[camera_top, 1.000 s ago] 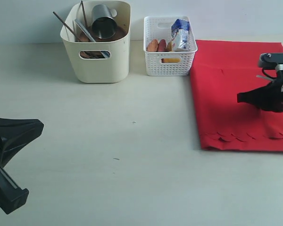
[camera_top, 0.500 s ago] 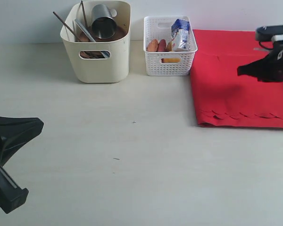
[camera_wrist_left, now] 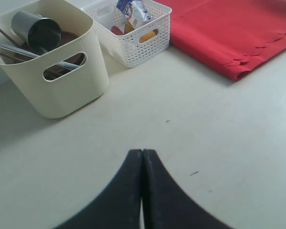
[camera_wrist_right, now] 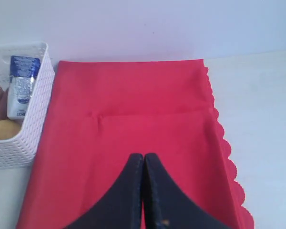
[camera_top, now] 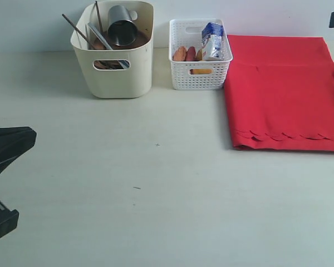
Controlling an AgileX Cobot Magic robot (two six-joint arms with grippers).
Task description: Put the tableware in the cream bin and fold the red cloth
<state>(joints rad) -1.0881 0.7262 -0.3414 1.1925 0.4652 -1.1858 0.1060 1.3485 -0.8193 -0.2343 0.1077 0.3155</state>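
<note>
**Right arm pulls clear of the folded cloth**

A second ago the right gripper (camera_wrist_right: 143, 156) hung low over the red cloth (camera_top: 284, 94); half a second ago it was higher and farther back. In the exterior view only a dark sliver of it now shows at the top right corner. The wrist view shows its jaws pressed together with nothing between them, looking down on the cloth. The cloth's near edge drew back between the two earlier frames and has not shifted since. It lies flat and doubled over on the table (camera_top: 156, 183), with its scalloped hem at the near side and its left edge just beside the white basket (camera_top: 200, 78). The left gripper (camera_wrist_left: 142, 153) has slid a little farther toward the left edge of the exterior view. Its jaws are also closed on nothing, well apart from everything.

The cream bin (camera_top: 114, 78) stands at the back, left of the basket. In it the steel cup (camera_top: 121, 25) lies tilted on top. The dark chopsticks (camera_top: 78, 29) lean out over the rim, and the silver knife (camera_top: 102, 38) slants down past the handle cut-out. A brown plate edge (camera_top: 139, 38) shows behind the cup.

The basket holds a milk carton (camera_top: 213, 39), upright, a reddish sausage (camera_top: 191, 54) beside it, and something yellow (camera_top: 200, 70) that shows through the handle slot.
</note>
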